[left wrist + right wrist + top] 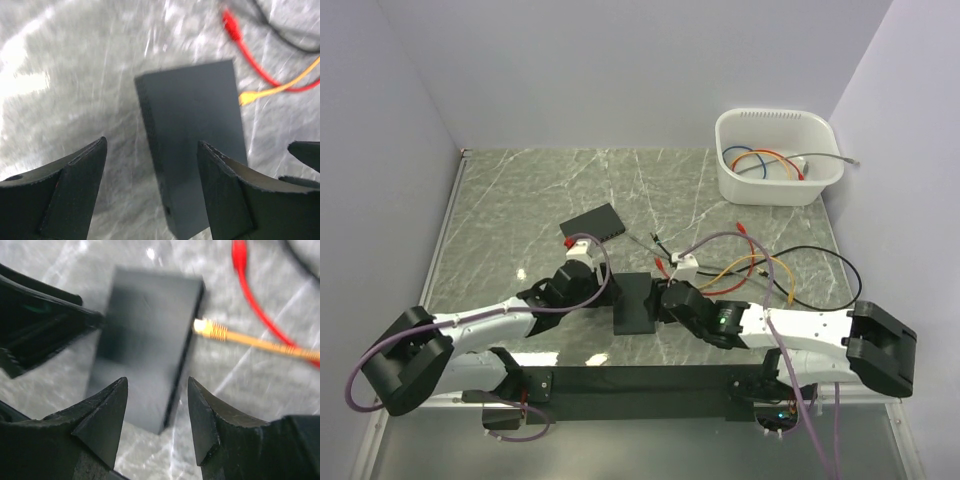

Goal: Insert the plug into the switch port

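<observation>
The switch is a flat black box [638, 303] lying on the marble table between my two grippers. It also shows in the left wrist view [192, 145] and in the right wrist view [147, 345]. The yellow cable's plug [210, 329] lies with its tip against the box's right side; I cannot tell whether it sits in a port. It also shows in the left wrist view [247, 97]. My left gripper [151, 145] is open over the box's left edge. My right gripper [157, 381] is open over its right edge. Neither holds anything.
A second black box [592, 222] lies farther back. Red [240, 255], yellow [735, 268], black [820, 255] and grey cables spread over the table to the right, with a white connector [685, 264]. A white tub [775, 155] of cables stands at the back right.
</observation>
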You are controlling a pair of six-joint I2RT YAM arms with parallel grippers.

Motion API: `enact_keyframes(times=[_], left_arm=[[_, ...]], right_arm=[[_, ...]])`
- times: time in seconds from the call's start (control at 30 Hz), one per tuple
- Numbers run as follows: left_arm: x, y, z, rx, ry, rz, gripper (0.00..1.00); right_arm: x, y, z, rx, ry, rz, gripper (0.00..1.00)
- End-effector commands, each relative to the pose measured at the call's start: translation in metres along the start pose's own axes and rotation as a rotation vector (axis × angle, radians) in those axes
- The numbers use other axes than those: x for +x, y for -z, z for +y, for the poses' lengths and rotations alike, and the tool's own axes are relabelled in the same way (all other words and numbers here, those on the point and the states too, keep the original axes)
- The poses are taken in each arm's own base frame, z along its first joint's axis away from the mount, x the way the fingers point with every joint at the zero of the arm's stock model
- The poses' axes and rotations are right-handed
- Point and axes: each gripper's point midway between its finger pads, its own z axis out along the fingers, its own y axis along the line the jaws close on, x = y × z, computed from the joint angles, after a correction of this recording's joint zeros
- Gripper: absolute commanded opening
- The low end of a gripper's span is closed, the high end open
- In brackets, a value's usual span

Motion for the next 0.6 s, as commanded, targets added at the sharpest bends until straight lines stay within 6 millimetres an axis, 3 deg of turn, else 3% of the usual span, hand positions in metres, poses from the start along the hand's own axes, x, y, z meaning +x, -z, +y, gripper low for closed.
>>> enact_keyframes(times=[0.0,0.03,0.33,0.53,0.57], left_arm=[[0.018,-0.001,-0.002,0.046,0.039,0.047,0.78],[0.019,-0.002,-0.002,0.051,0.042,0.050,0.77],[0.018,-0.010,-0.009,0.063,0.045,0.061,0.75],[0.010,-0.010,0.005,-0.043,0.045,0.056,0.77],[0.006,-0.007,0.007,-0.060,0.057,0.050,0.77]], right_arm=[[0.032,-0.002,-0.009,0.023,-0.088,0.101,0.58],[0.044,-0.004,-0.012,0.031,-0.076,0.136,0.57],[0.067,-0.029,0.019,-0.047,-0.055,0.225,0.54],[0.071,-0.043,0.055,-0.105,-0.018,0.259,0.52],[0.065,-0.044,0.072,-0.132,-0.013,0.252,0.52]])
